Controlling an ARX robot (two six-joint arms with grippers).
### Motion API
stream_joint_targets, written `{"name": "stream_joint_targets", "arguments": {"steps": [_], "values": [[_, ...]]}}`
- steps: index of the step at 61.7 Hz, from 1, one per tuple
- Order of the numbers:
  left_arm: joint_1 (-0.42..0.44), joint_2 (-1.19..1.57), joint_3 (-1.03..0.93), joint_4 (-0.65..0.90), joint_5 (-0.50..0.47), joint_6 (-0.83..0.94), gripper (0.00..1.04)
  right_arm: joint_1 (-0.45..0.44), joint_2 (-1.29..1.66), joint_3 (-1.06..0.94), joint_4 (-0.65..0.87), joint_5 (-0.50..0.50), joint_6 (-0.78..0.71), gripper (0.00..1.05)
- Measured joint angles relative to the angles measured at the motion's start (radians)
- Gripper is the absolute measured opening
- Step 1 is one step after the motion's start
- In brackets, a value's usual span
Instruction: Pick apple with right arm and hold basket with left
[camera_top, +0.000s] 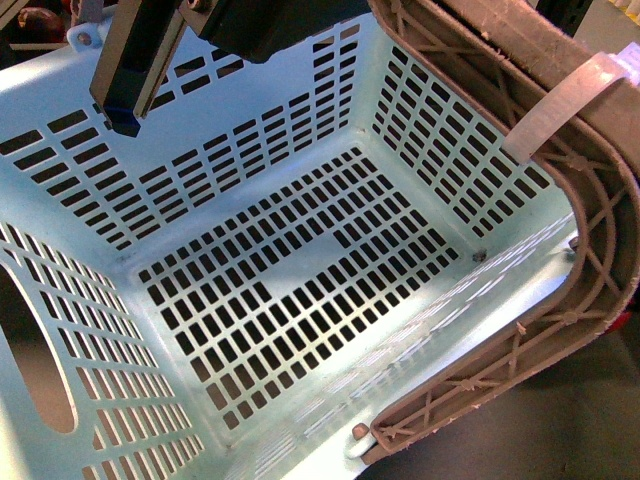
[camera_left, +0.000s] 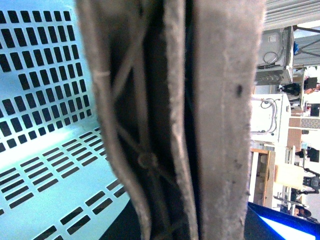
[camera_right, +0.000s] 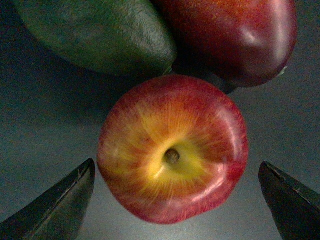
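Apple (camera_right: 172, 150): on the dark table (camera_right: 40, 125), dimpled end facing the camera, between the two fingers and touching neither.
Right pincer (camera_right: 176, 164): spread wide, one finger either side of the apple.
Neighbours: green fruit (camera_right: 95, 35) and dark red fruit (camera_right: 230, 35) just beside the apple.
Basket (camera_top: 300, 270): pale blue, tilted; its brown handle (camera_left: 220, 120) fills the left wrist view.
Left pincer: cannot tell whether it is clamped.
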Motion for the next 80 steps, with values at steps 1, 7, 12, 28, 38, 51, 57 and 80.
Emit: {"name": "stream_joint_targets", "arguments": {"steps": [1,7,12,28,38,51,57,80], "values": [[0.000,0.000,0.000,0.000,0.000,0.000,0.17,0.000,0.003,0.004,-0.001,0.000,0.000,0.96],[0.000,0.000,0.000,0.000,0.000,0.000,0.17,0.000,0.021,0.033,-0.011,0.000,0.001,0.96],[0.000,0.000,0.000,0.000,-0.001,0.000,0.17,0.000,0.042,0.063,-0.024,-0.003,0.005,0.96],[0.000,0.000,0.000,0.000,0.000,0.000,0.17,0.002,0.082,0.104,-0.040,-0.007,0.029,0.96],[0.000,0.000,0.000,0.000,-0.001,0.000,0.17,0.002,0.098,0.098,-0.032,-0.011,0.037,0.87],[0.000,0.000,0.000,0.000,0.001,0.000,0.17,-0.005,0.080,0.054,-0.001,-0.023,0.038,0.81],[0.000,0.000,0.000,0.000,0.000,0.000,0.17,-0.013,0.057,0.012,0.011,-0.039,0.036,0.81],[0.000,0.000,0.000,0.000,-0.001,0.000,0.17,-0.080,-0.264,-0.155,0.005,-0.135,-0.023,0.80]]}}
